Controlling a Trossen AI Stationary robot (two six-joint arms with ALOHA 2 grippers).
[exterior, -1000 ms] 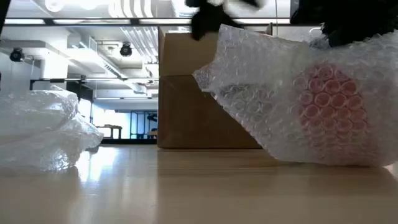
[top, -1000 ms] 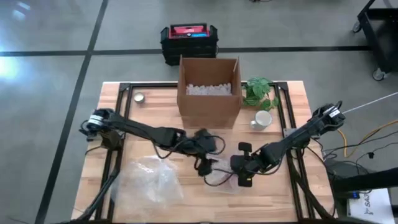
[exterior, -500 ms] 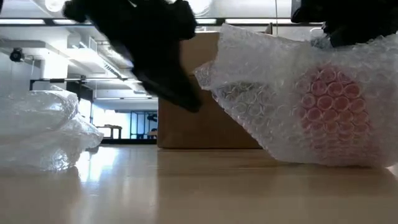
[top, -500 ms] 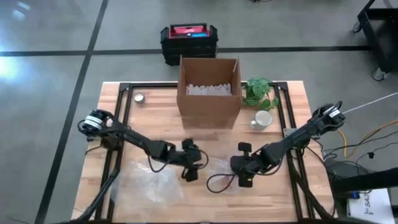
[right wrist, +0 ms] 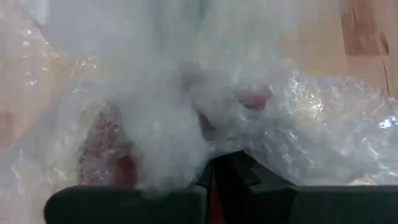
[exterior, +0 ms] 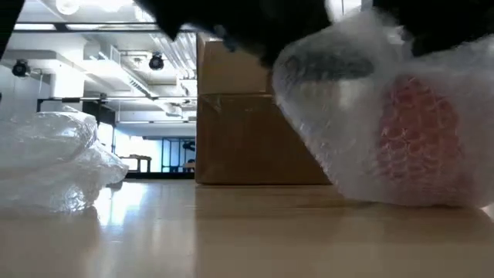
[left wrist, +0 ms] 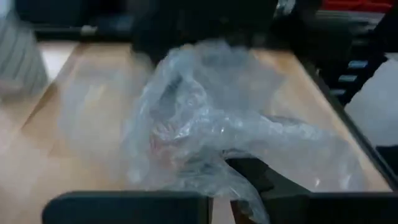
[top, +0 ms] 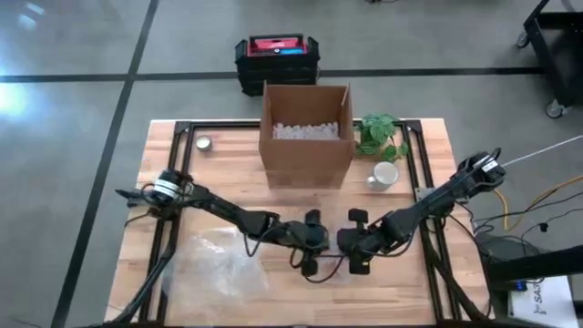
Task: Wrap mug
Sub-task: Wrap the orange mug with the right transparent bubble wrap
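A red mug (exterior: 421, 143) lies bundled in clear bubble wrap (exterior: 347, 116) on the wooden table, near the front middle; its red colour also shows through the wrap in the right wrist view (right wrist: 115, 158). In the high view my left gripper (top: 317, 248) stands at the bundle's left side and my right gripper (top: 353, 248) at its right, both shut on the wrap (top: 332, 262). The bundle's underside rests on the table (exterior: 231, 232). My left gripper pinches a bunched fold of the bubble wrap (left wrist: 239, 177) between its two fingers, coming from the table's left and slanting downward. The wrap runs forward from the fingers over the bundle, which stays on the table. My right gripper is shut on the bubble wrap (right wrist: 205, 155) at the bundle's right side, coming from the table's right. The wrap bulges over the fingers and hides the place of contact. The bundle's bottom (exterior: 386, 197) stays on the table.
An open cardboard box (top: 306, 132) with white filling stands at the far middle, a green plant (top: 379, 135) and a white mug (top: 384, 175) to its right. A loose heap of bubble wrap (top: 219, 269) lies front left. A small round tin (top: 204, 143) sits far left.
My left gripper has swung toward the table's near left, then come back right to the bundle, and has shut on the wrap. The wrap's loose left flap, standing out before, is now drawn over the mug, and the bundle looks rounder.
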